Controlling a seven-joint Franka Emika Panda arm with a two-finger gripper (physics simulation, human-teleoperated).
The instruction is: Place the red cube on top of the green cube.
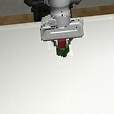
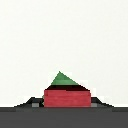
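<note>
My gripper (image 1: pixel 62 44) hangs over the middle of the white table, shut on the red cube (image 1: pixel 62 43), which sits between the fingers. Directly beneath it stands the green cube (image 1: pixel 62 52), turned so a corner faces the camera. In the exterior view the red cube looks to be on or just above the green one's top; I cannot tell if they touch. In the wrist view the red cube (image 2: pixel 67 97) fills the space between the gripper (image 2: pixel 67 101) fingers, and a corner of the green cube (image 2: pixel 61 79) shows past it, with a dark shadow band between the two.
The white table (image 1: pixel 25 81) spreads all around the cubes. Its white edge (image 1: pixel 4 21) runs along the far side behind the arm. Nothing else stands on it.
</note>
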